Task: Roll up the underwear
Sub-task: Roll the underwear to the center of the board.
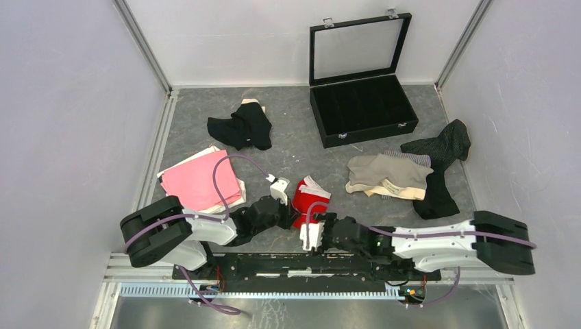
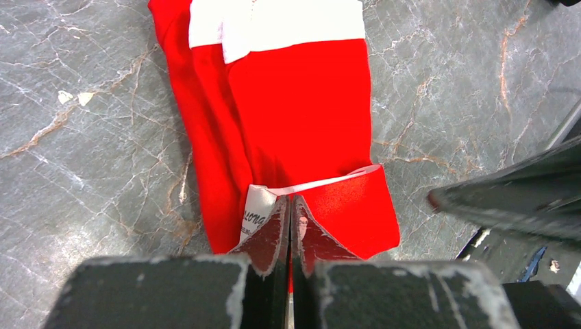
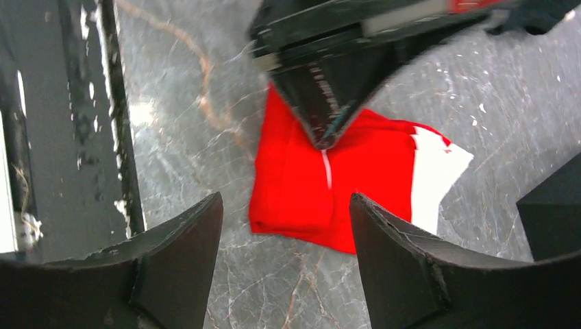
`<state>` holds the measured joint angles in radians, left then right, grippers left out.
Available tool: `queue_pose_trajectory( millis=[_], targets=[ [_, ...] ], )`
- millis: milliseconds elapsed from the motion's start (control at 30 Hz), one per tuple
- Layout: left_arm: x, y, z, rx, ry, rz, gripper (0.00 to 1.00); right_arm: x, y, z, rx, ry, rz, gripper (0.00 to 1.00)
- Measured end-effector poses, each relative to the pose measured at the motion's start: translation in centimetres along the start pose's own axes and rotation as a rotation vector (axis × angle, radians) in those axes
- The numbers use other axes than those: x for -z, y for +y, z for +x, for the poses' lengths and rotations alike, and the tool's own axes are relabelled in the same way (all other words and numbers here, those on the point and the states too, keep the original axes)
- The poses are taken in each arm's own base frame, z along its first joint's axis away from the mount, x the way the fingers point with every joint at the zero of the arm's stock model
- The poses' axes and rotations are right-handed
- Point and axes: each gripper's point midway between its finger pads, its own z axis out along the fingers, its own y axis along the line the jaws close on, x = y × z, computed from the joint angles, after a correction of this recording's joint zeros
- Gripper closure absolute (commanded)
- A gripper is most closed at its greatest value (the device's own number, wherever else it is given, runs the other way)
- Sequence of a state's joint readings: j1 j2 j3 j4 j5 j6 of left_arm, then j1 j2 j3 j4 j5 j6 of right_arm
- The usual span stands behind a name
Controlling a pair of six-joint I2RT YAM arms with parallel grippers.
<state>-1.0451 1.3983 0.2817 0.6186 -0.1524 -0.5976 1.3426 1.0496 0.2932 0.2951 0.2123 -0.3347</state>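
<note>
The red underwear (image 1: 306, 198) with a white waistband lies folded on the grey table between my two grippers. My left gripper (image 1: 290, 213) is shut on its near edge, pinching a turned-up red flap and a white label (image 2: 255, 209); the cloth (image 2: 294, 116) stretches away from the jaws. My right gripper (image 1: 312, 234) is open and empty, just short of the garment's near end (image 3: 356, 185). The right wrist view shows the left fingers (image 3: 322, 103) pressed on the cloth. Black (image 1: 241, 125), pink (image 1: 199, 181), beige (image 1: 387, 176) and dark pinstriped (image 1: 442, 147) garments lie loose around.
A rigid black compartment case (image 1: 360, 103) stands open at the back right, its glass lid up. White walls close in the table on three sides. A metal rail (image 3: 82, 123) with the arm bases runs along the near edge.
</note>
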Motion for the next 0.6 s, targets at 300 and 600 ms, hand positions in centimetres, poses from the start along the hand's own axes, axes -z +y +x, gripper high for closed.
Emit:
queue_pose_trajectory(
  millis=[300,600],
  targets=[
    [-0.1,0.0,0.0,0.0,0.002,0.0,0.98,-2.1,2.0,2.5,0.287,0.132,-0.016,0.26],
    [-0.5,-0.2,0.1,0.0,0.005,0.004,0.98,-3.7,1.4,1.7,0.431,0.167,0.059,0.3]
  ],
)
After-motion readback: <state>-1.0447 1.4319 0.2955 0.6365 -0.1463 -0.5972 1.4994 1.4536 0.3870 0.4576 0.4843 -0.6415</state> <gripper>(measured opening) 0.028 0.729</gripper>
